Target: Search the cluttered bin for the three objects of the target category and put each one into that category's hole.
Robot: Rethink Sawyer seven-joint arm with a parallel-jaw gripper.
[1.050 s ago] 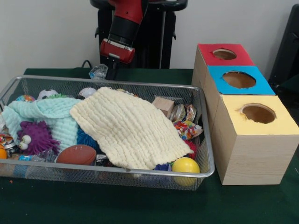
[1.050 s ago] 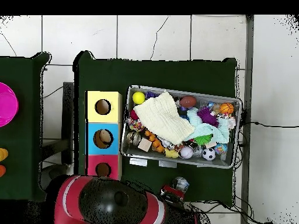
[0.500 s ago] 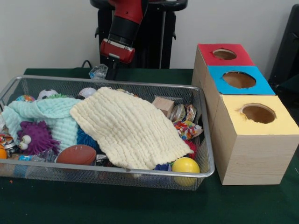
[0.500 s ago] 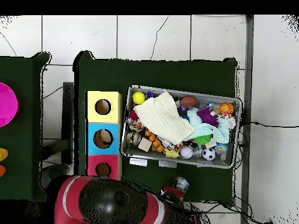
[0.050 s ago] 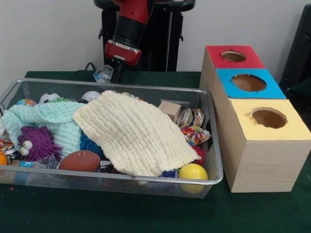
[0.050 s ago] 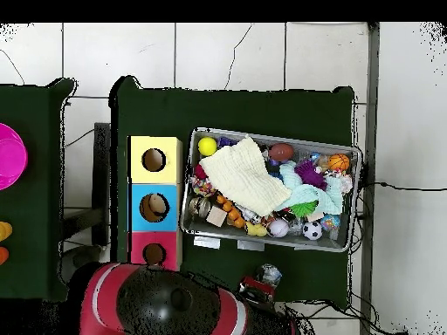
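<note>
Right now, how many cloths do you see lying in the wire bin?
2. The cream cloth covers the bin's middle; the mint cloth lies beside it, partly under its edge. More could be hidden underneath.

A dark green cloth (image 5: 146,213) covers the table. In the overhead view a second green-covered table (image 6: 30,188) stands at nine o'clock, apart from the first, with a magenta round object (image 6: 10,155) on its left edge. A white tiled floor (image 6: 227,57) fills twelve o'clock, and a black cable (image 6: 397,187) trails across it at three o'clock.
</note>
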